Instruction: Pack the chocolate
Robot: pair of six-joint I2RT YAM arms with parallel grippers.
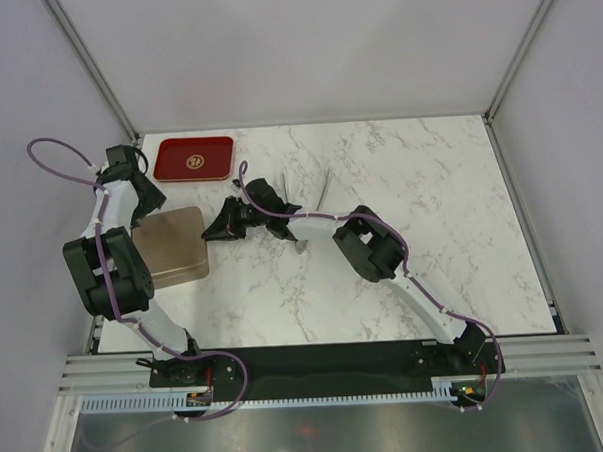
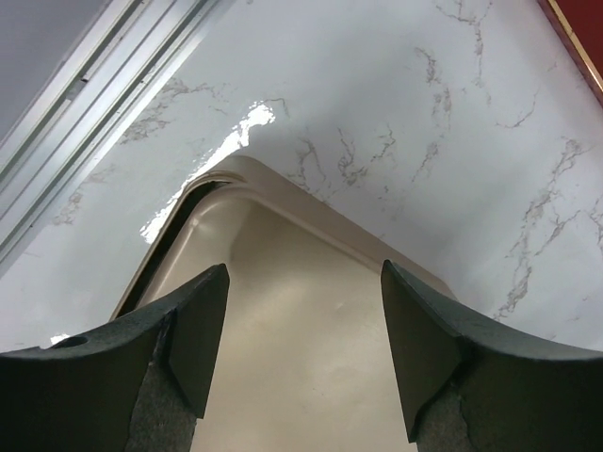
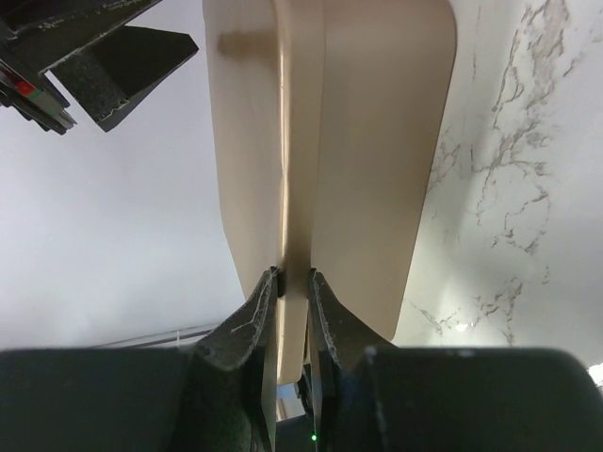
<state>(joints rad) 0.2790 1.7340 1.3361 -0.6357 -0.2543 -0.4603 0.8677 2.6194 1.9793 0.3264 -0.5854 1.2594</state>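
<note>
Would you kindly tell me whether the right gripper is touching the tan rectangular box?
Touching. The right wrist view shows the right gripper with jaws clamped on the thin wall of the tan rectangular box.

Right side: bare marble table point(image 1: 451, 219), I can pass.
Left: left arm point(image 1: 108, 269) over tan box lid point(image 1: 178, 253).
Centre: right gripper point(image 3: 294, 281) clamped on lid edge.
Back left: red tray point(image 1: 193, 158).

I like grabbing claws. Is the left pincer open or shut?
Open. The left pincer has its fingers wide apart over the tan lid.
</note>
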